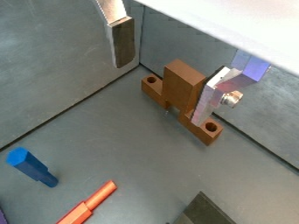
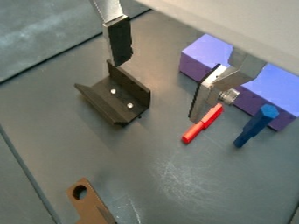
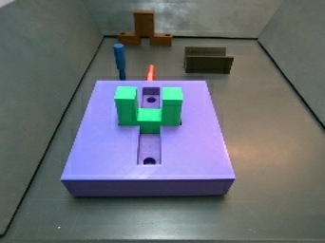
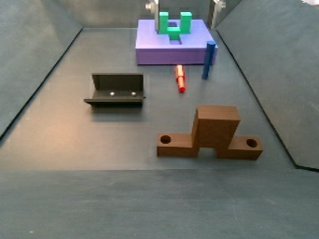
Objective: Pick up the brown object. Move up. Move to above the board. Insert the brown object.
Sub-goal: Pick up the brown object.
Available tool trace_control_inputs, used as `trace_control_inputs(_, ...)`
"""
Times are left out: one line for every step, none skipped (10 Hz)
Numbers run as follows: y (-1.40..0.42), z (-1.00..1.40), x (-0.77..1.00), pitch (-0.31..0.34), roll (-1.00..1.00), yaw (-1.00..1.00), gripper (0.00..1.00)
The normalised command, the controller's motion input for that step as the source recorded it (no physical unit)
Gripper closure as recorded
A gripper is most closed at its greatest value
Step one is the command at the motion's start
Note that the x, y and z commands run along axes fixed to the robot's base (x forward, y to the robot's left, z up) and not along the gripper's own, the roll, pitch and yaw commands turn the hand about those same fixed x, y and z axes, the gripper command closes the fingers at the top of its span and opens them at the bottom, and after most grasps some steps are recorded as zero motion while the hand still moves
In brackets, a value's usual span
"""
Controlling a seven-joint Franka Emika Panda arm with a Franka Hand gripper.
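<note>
The brown object (image 4: 214, 133) is an orange-brown T-shaped block. Its flat bar lies on the grey floor and its thick stem stands up. It is near a wall, far from the board, and also shows in a wrist view (image 1: 180, 89) and a side view (image 3: 146, 31). The board (image 3: 191, 142) is a purple slab with a central groove, and a green U-shaped block (image 3: 147, 105) sits on it. My gripper (image 1: 167, 68) is open and empty, high above the floor, with the brown object below, close to one finger (image 1: 214, 98). It also shows in the other wrist view (image 2: 163, 68).
The dark fixture (image 4: 116, 91) stands on the floor between the brown object and the board. A thin red peg (image 4: 181, 77) lies by the board's edge and a blue peg (image 4: 210, 56) stands beside it. Grey walls ring the floor.
</note>
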Motion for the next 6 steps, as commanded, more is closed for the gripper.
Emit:
trace_control_inputs(0.12,-0.03,-0.03,0.0,0.0,0.0,0.0)
trace_control_inputs(0.52,-0.07,-0.15,0.0,0.0,-0.05,0.0)
trace_control_inputs(0.63,-0.08,-0.18,0.0,0.0,-0.08,0.0)
trace_control_inputs(0.63,-0.08,-0.19,0.0,0.0,-0.09,0.0)
trace_control_inputs(0.59,-0.07,-0.18,0.0,0.0,-0.09,0.0)
trace_control_inputs(0.49,-0.1,-0.19,0.0,0.02,-0.05,0.0)
